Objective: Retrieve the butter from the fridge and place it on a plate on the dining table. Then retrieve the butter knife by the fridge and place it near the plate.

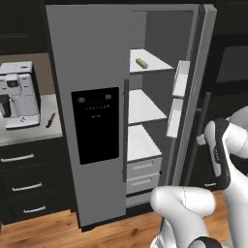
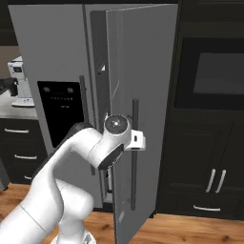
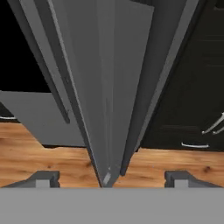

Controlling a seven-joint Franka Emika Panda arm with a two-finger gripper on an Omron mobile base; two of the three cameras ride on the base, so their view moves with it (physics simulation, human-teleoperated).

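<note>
The fridge (image 1: 92,121) stood with its right door swung out; the butter (image 1: 141,63) lay on the top white shelf, at about one o'clock from the black dispenser panel (image 1: 95,125). The butter knife (image 1: 50,120) rested on the counter at nine o'clock from that panel, beside the coffee machine (image 1: 19,94). The gripper (image 3: 111,177) was spread wide and empty — its fingertips (image 3: 43,178) either side of the door's edge, not touching.
</note>
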